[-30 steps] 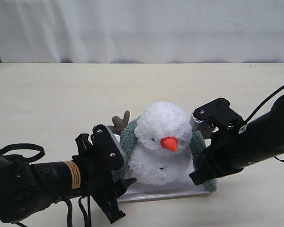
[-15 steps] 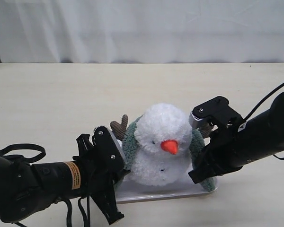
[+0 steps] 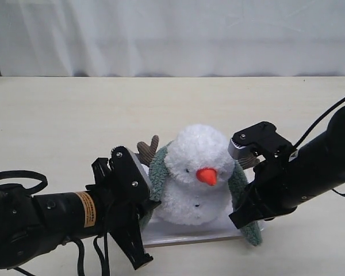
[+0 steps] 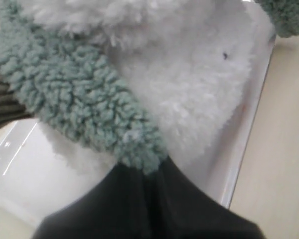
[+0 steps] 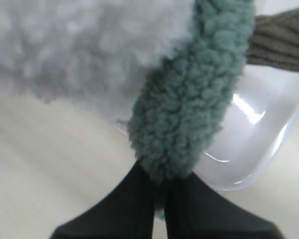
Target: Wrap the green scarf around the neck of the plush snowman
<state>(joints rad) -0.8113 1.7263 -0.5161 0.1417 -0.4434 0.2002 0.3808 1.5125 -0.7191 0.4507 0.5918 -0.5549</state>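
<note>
The plush snowman (image 3: 198,172) stands upright on a white tray (image 3: 184,234), orange nose to the front. The green scarf (image 3: 158,172) runs behind its neck, and one end hangs down each side. My left gripper (image 3: 148,206) is on the left as I face the snowman, shut on the scarf's left end (image 4: 74,99); its jaws (image 4: 149,172) pinch the tip. My right gripper (image 3: 242,215) is at the right side, shut on the other end (image 5: 194,104), which is pinched between its jaws (image 5: 159,184). The neck crease in front is bare of scarf.
The tray's glossy rim (image 5: 259,144) sits under both scarf ends. Brown corduroy arms (image 3: 148,149) stick out behind the scarf on each side (image 5: 279,40). Pale tabletop (image 3: 75,115) spreads around, with a white curtain (image 3: 172,34) at the back.
My left gripper has shut on the scarf's left end, where it stood open a second ago. The right gripper, still gripping, has shifted slightly, drawing its scarf end along.
</note>
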